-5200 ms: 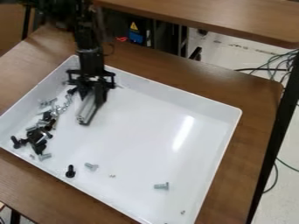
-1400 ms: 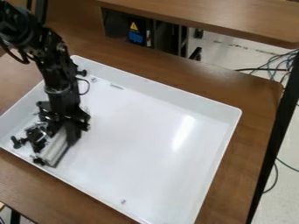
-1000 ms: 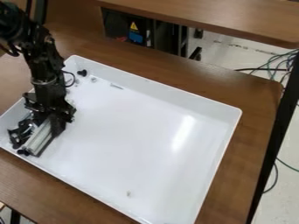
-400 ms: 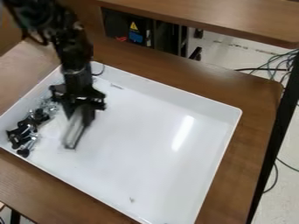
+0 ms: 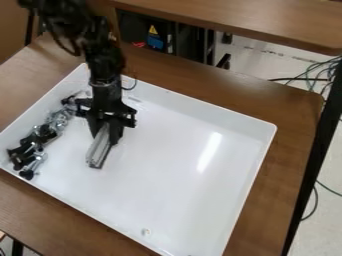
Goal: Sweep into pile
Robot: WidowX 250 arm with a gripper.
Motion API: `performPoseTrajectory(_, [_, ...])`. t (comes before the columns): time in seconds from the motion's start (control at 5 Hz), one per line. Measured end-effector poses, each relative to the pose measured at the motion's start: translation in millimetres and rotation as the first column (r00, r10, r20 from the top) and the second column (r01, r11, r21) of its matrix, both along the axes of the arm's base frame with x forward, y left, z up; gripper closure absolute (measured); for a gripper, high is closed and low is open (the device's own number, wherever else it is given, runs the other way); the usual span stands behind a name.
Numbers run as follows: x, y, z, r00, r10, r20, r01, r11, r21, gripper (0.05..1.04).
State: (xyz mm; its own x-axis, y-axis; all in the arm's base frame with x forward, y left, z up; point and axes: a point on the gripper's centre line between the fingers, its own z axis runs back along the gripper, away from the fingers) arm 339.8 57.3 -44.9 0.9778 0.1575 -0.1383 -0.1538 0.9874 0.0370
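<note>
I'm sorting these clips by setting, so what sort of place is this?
Probably a robotics lab or workshop: a black robot arm over a white tray of bolts, and loose cables on the floor.

We see a plain white tray (image 5: 187, 175) across the middle, on a brown, wood-grained desk (image 5: 294, 130). At left lie black and silvery screws (image 5: 30, 150). The gripper (image 5: 105, 132) is black, the bar (image 5: 98, 151) silvery grey; a yellow triangle (image 5: 153, 30) tops a blue patch (image 5: 155, 43) at upper centre.

arm (image 5: 105, 60) and tray (image 5: 230, 115) cut off, speck (image 5: 145, 232) unclear
</note>
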Motion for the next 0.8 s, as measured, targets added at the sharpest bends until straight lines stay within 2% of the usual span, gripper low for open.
performPoseTrajectory(0.2, [-1,-7,-1.1,1.0,-0.016,0.018,0.016,1.0,0.005,0.388])
performPoseTrajectory(0.4, [-9,-19,16.9,1.0,-0.017,0.001,0.017,0.997,0.081,0.112])
performPoseTrajectory(0.6, [-18,-36,56.7,0.999,0.022,-0.031,-0.016,0.979,0.202,0.07])
performPoseTrajectory(0.8, [-21,-68,78.6,0.998,-0.059,-0.027,0.063,0.974,0.219,0.079])
